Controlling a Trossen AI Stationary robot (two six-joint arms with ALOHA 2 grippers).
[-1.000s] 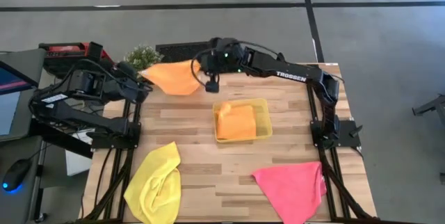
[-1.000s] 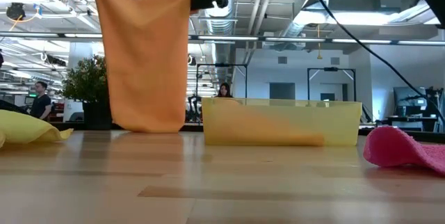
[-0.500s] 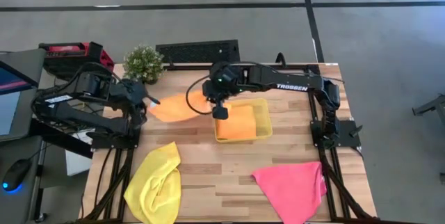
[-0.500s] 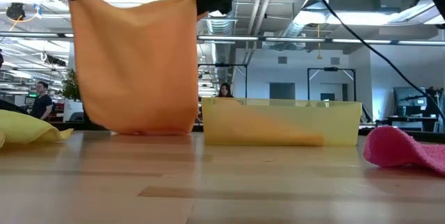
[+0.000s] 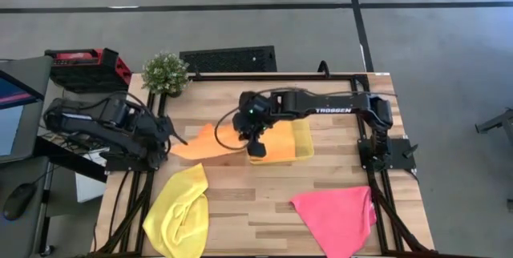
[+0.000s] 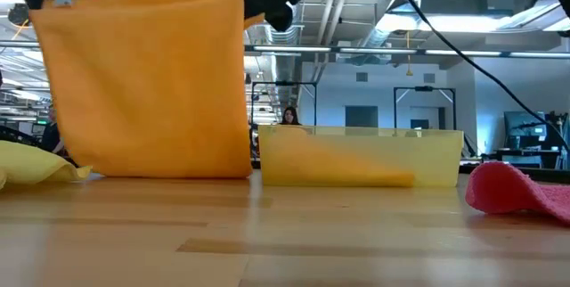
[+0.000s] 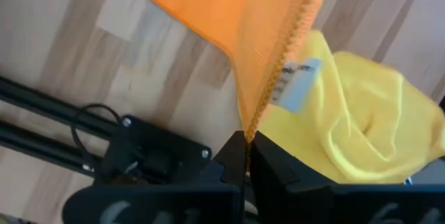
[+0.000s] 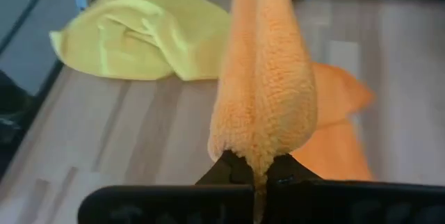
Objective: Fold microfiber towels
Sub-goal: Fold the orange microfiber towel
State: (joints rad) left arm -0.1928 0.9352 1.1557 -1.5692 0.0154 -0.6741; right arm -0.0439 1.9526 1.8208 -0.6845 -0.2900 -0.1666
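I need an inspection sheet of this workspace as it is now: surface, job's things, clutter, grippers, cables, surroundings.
Surface: wooden slatted table, partly bare.
Job's things: orange microfiber towel hanging stretched between both grippers, lower edge at the table; second orange towel in the translucent yellow plastic tray; crumpled yellow towel and pink towel at the near edge.
Clutter: small potted plant.
Grippers: left gripper and right gripper each shut on a top corner.
Cables: black cable looped at the right wrist.
Surroundings: red case, concrete floor.
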